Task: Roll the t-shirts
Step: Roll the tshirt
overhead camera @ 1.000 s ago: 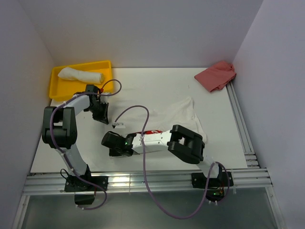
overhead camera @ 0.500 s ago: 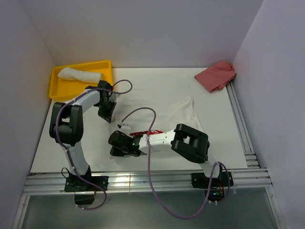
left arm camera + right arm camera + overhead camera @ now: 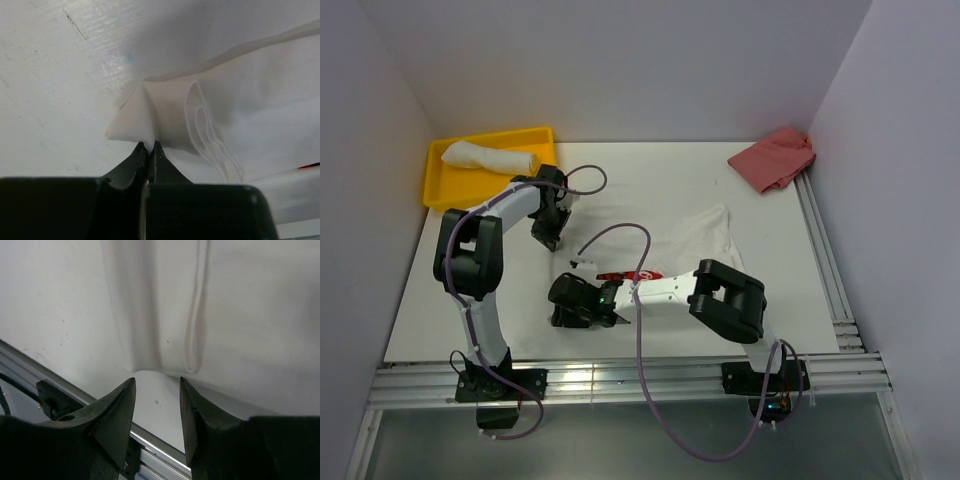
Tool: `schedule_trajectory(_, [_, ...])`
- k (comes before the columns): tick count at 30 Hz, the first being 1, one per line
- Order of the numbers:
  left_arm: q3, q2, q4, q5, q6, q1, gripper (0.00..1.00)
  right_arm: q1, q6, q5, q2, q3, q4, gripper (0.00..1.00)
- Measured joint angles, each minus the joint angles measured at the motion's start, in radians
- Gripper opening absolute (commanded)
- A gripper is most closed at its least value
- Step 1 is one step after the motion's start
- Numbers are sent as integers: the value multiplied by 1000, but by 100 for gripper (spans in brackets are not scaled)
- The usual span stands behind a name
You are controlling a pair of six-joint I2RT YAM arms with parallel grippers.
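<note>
Two white t-shirts are in view. The rolled t-shirt [image 3: 488, 157] lies as a bundle inside the single yellow tray [image 3: 544, 137] at the back left corner of the table [image 3: 650, 180]. The spread t-shirt [image 3: 690, 240] lies loosely flattened on the middle of the table, with its red print [image 3: 620, 274] showing near the edge closest to the arms. One more piece of fabric, a crumpled red cloth [image 3: 775, 158], sits apart in the back right corner against the wall. Both arms reach in to the left side of the spread t-shirt. The left gripper [image 3: 552, 240] is at the shirt's far left corner. In its wrist view the left gripper [image 3: 150, 146] has its two fingers pressed together on a pinch of white fabric, and the spread t-shirt [image 3: 260, 100] is bunched there into several stacked folds, with a pointed flap rising off the table right at the fingertips. The right gripper [image 3: 565, 312] is low over the near left edge of the same shirt, close to the front of the table. In its wrist view the right gripper [image 3: 157, 381] has its two fingers parted with nothing between them. They are poised just above the hem of the spread t-shirt [image 3: 240, 315], where one soft ridge of cloth and a seam run away from the fingers. Bare table [image 3: 50, 300] shows to the left, and the metal rail [image 3: 155, 452] at the table's front edge crosses below.
</note>
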Motion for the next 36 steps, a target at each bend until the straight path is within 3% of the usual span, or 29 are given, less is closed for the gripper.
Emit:
schedule_trajectory(8, [14, 0, 6, -29, -2, -13, 0, 2, -57, 113, -3, 224, -211, 49])
schedule_trajectory(14, [19, 8, 5, -38, -3, -17, 0, -15, -105, 209, 123, 487, -299, 52])
schedule_trajectory(22, [27, 14, 5, -41, -11, -22, 0, -52, -153, 283, 306, 590, -394, 53])
schedule_trajectory(36, [31, 15, 4, -45, -22, -34, 0, -60, -182, 338, 334, 695, -422, 53])
